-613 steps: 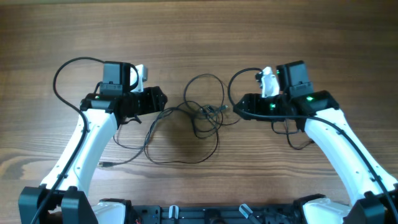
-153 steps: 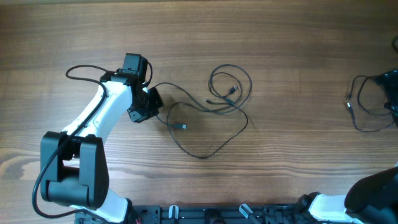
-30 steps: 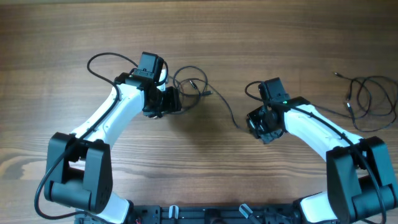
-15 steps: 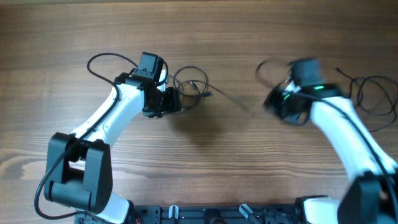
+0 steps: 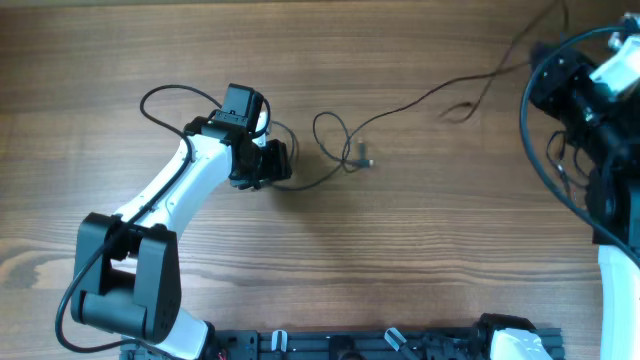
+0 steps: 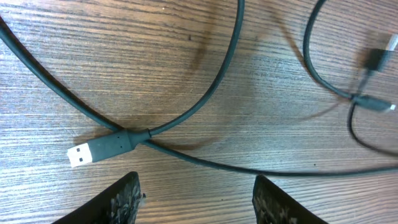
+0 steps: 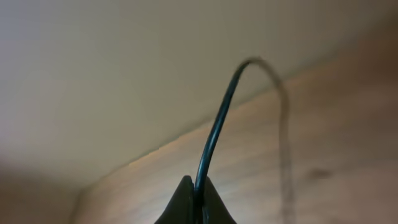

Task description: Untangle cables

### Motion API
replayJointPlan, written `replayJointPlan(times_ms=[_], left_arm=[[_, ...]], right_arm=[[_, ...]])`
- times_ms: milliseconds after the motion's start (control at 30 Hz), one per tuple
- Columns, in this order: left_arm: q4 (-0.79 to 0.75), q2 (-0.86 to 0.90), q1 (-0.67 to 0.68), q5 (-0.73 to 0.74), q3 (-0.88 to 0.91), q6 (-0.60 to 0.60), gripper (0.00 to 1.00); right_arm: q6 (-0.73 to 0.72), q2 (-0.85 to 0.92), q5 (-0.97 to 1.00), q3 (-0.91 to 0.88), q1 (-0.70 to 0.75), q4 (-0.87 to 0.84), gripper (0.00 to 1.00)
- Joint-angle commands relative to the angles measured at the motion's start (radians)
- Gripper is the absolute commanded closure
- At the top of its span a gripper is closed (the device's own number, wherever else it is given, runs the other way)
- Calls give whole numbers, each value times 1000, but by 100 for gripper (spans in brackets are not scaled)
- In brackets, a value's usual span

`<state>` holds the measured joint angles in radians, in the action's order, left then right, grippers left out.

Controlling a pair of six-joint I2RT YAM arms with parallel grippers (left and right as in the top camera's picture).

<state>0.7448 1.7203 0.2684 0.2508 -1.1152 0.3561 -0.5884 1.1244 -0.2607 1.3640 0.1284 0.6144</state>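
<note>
A thin black cable (image 5: 420, 98) runs taut from a small loop (image 5: 335, 140) at mid-table up to my right gripper (image 5: 548, 62), which is raised at the far right. The right wrist view shows that gripper (image 7: 194, 199) shut on the black cable (image 7: 214, 124). My left gripper (image 5: 278, 163) sits low over the table left of the loop. Its fingers (image 6: 121, 199) stand open with only bare wood between them. Just ahead of them lies a USB plug (image 6: 93, 150) on a thicker dark cable (image 6: 205, 106), which crosses another strand.
A second bundle of dark cable (image 5: 558, 165) lies at the right edge under the right arm. A small connector (image 6: 376, 59) on a thin lead rests to the right of the left gripper. The left arm's own lead (image 5: 165, 95) loops behind it.
The right arm swung from mid-table up to the far right corner, drawing its cable out long and taut. The loop by the left gripper slid right. The left arm moved a little lower.
</note>
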Motion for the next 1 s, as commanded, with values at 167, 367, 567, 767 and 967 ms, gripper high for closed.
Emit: replayJointPlan(times_ms=[167,367,567,767,967], left_arm=[[7,-20,3,-10,-1,-12,41],[6,-20,3,-10,-1,-12,41],[8,-20,3,-10,-1,-12,41],[7,-20,3,-10,-1,-12,41],[7,-20,3,-10,-1,-12,41]], right_arm=[[-283,12,421,6,178,95,96],[-218,83,349,5,357,132,96],[-33,277,253,4,396,159,96],[-39,472,109,4,397,268,0],[99,590,-122,3,393,359,0]])
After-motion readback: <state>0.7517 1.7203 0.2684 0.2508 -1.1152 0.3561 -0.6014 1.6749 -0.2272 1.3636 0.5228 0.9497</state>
